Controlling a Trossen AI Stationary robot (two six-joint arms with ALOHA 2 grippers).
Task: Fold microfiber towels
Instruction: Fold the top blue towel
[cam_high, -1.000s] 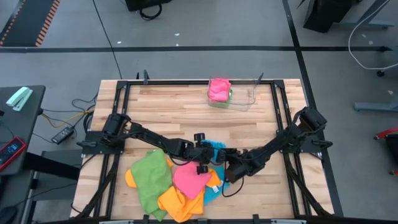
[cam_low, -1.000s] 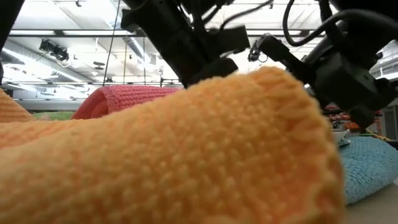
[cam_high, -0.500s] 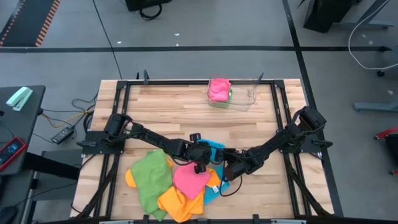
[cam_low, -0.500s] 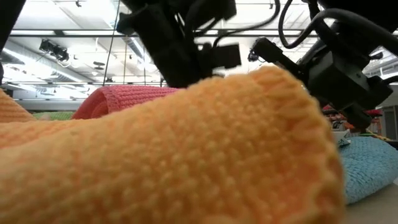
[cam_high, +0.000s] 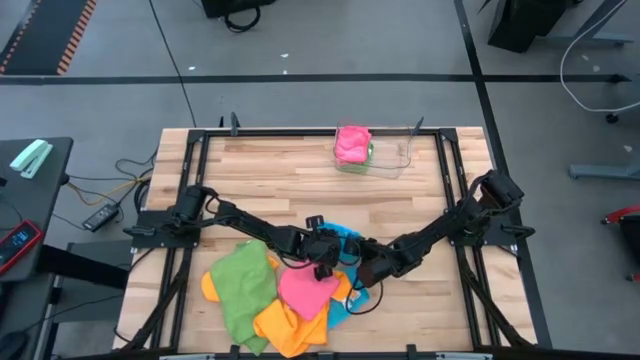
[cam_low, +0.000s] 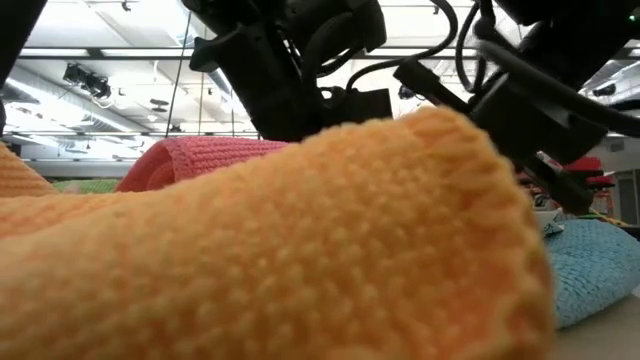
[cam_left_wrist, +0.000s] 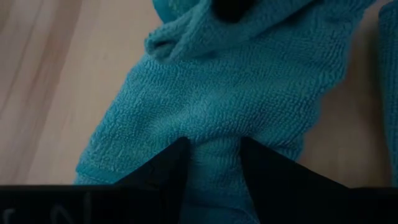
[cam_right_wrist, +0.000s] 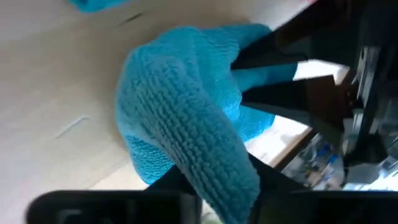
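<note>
From above, you are seeing both arms reaching in over the wooden desk (cam_high: 270, 175) and meeting in the middle. The left gripper (cam_high: 326, 262) and the right gripper (cam_high: 362, 270) are sitting close together on the blue towel (cam_high: 349, 240). Just beside the left fingers, a pink towel (cam_high: 305, 290) is lying on top of an orange towel (cam_high: 285, 325), and a green towel (cam_high: 243, 285) is lying next to them. Well apart from both grippers, a clear tray (cam_high: 385, 157) is holding another pink towel (cam_high: 352, 143).

From desk height, you are looking across the orange towel (cam_low: 300, 250), which is filling most of the picture. The pink towel (cam_low: 200, 158) is peeking up behind it, and the blue towel (cam_low: 590, 265) is lying off to one side. Both dark arms are coming down behind the orange towel.

From the left wrist, you are seeing the left fingers (cam_left_wrist: 161, 168) standing open over the blue towel (cam_left_wrist: 217, 106), which is lying flat on the wood ahead of them.

From the right wrist, you are seeing the blue towel (cam_right_wrist: 180, 124) bunched up between the right fingers (cam_right_wrist: 174, 183), which are touching it on both sides. The left gripper's dark fingers (cam_right_wrist: 280, 74) are standing open at the far end of the same towel.
</note>
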